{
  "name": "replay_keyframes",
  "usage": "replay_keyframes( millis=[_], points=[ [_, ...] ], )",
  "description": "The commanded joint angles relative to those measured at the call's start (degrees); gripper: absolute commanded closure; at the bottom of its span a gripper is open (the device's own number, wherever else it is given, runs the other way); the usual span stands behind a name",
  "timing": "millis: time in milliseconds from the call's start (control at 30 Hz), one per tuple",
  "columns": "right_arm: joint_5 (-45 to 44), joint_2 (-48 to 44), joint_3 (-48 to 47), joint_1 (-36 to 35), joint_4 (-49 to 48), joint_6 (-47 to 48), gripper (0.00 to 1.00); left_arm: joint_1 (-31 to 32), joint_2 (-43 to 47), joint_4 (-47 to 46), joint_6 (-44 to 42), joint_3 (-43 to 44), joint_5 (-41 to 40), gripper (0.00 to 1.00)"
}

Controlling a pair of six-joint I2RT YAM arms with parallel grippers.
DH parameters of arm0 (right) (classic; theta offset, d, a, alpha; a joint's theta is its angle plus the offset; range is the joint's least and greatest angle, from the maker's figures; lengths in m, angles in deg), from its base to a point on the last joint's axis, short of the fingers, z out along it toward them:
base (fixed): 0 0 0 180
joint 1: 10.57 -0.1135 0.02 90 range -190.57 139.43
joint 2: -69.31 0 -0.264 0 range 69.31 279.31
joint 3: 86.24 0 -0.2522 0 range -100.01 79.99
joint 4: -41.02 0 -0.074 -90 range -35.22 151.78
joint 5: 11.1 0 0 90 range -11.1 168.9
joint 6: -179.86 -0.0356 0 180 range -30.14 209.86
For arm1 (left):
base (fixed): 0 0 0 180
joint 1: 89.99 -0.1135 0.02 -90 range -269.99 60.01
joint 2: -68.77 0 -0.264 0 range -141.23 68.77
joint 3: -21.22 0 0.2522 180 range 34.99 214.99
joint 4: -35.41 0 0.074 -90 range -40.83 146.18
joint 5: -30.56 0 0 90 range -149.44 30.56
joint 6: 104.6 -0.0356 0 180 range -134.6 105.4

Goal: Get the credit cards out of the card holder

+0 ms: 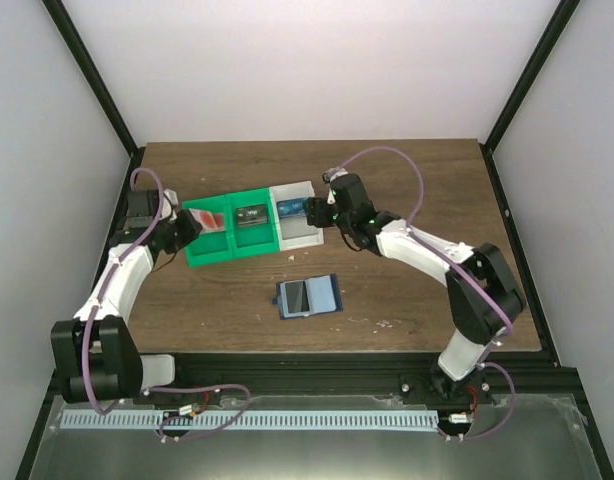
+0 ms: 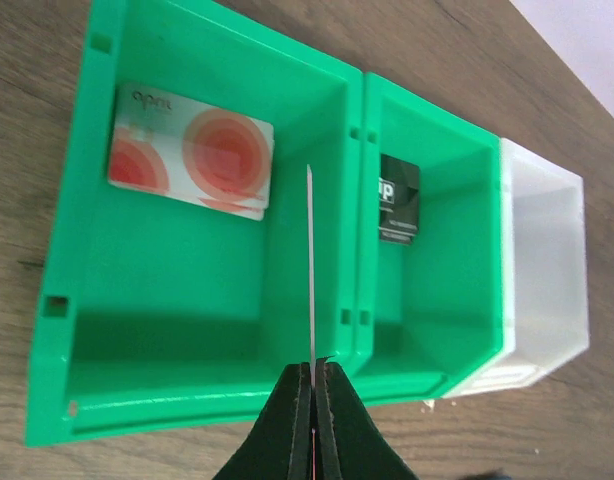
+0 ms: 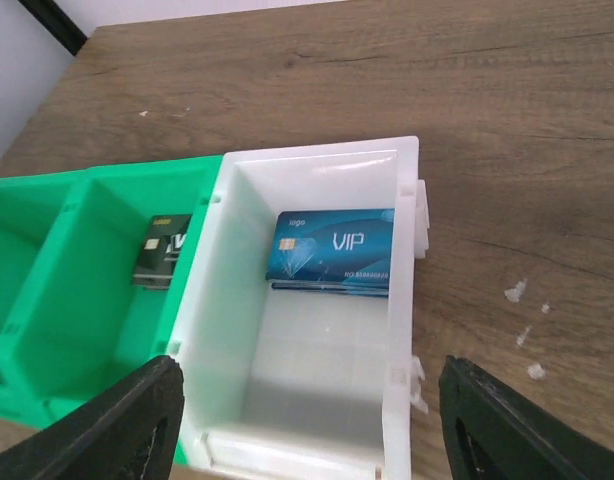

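Observation:
The blue card holder [image 1: 309,296] lies open on the table in front of the tray, apart from both grippers. My left gripper [image 1: 190,226] [image 2: 314,368] is shut on a thin card [image 2: 311,260], seen edge-on above the left green compartment. In the top view that card looks red-and-white [image 1: 209,218]. A card with red spots [image 2: 192,150] lies in that compartment. A dark card [image 2: 398,198] [image 3: 162,250] lies in the middle one. My right gripper [image 1: 315,210] [image 3: 307,415] is open and empty over the white compartment, where the blue card [image 3: 332,250] lies.
The green-and-white three-compartment tray [image 1: 249,250] stands at the table's middle left, its white end [image 3: 402,300] to the right. Small white crumbs [image 3: 522,300] lie on the wood beside it. Black frame posts rise at both back corners.

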Motion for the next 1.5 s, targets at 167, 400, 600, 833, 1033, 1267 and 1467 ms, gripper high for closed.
replay_keyframes(
  millis=[167,400,600,833,1033,1267,1467],
  points=[
    [10.62,-15.79,12.87,0.25,-0.58,-4.5,0.2,-1.06,-6.19,0.72,-4.83,4.41,-2.58,1.0],
    [11.71,-25.04,18.54,0.23,0.95,-5.52,0.17,-1.07,-10.99,-0.99,-4.94,5.67,-1.26,1.0],
    [9.65,-29.67,18.68,0.21,2.18,-4.87,0.16,-1.03,-15.34,-2.22,-5.25,7.07,-0.04,1.0],
    [7.97,-31.61,18.16,0.24,3.28,-4.79,0.16,-1.07,-19.05,-3.19,-5.85,9.32,0.66,1.0],
    [6.95,-31.6,17.68,0.24,3.91,-4.15,0.16,-1.07,-21.78,-3.39,-6.48,10.52,0.29,1.0],
    [6.1,-30.19,16.54,0.24,3.98,-2.87,0.16,-1.07,-23.95,-3.79,-6.64,11.71,0.88,1.0],
    [5.5,-29.79,16.61,0.29,3.68,-2.26,0.16,-1.07,-25.12,-4.2,-6.82,12.09,0.51,1.0]
  ],
)
